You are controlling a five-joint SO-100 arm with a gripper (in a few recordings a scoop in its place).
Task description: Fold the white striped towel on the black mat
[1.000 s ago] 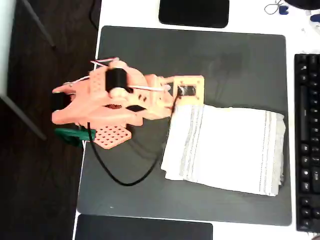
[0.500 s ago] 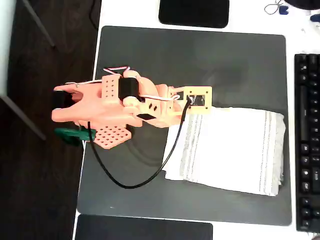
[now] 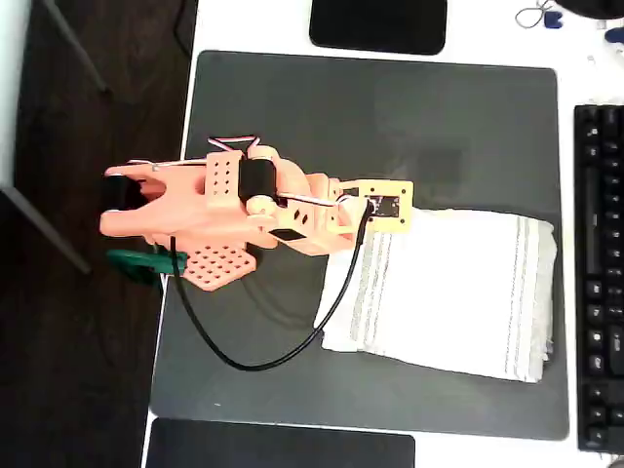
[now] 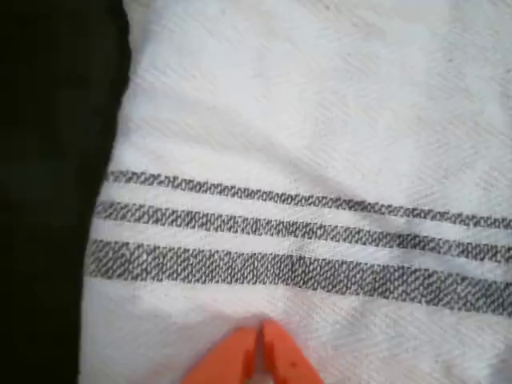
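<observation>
Since a second ago the orange arm has reached further right and down, its wrist now over the upper left corner of the white striped towel [image 3: 444, 292].

Wrist view: the gripper [image 4: 260, 356] shows as two orange fingertips [image 4: 232, 360] pressed together at the bottom edge, tips meeting with no gap, lying against the cloth just below three grey stripes; whether any fabric is pinched between them cannot be told. One towel lies folded on the right half of the black mat [image 3: 292, 107], its left edge and grey stripes just beside the arm's wrist [image 3: 385, 205], a second group of stripes near its right edge. One black cable [image 3: 253, 361] loops from the arm across the mat's lower left. A black keyboard [image 3: 600, 273] lies at the right edge, and two smaller black rectangles sit above [image 3: 378, 24] and below [image 3: 278, 447] the mat.
</observation>
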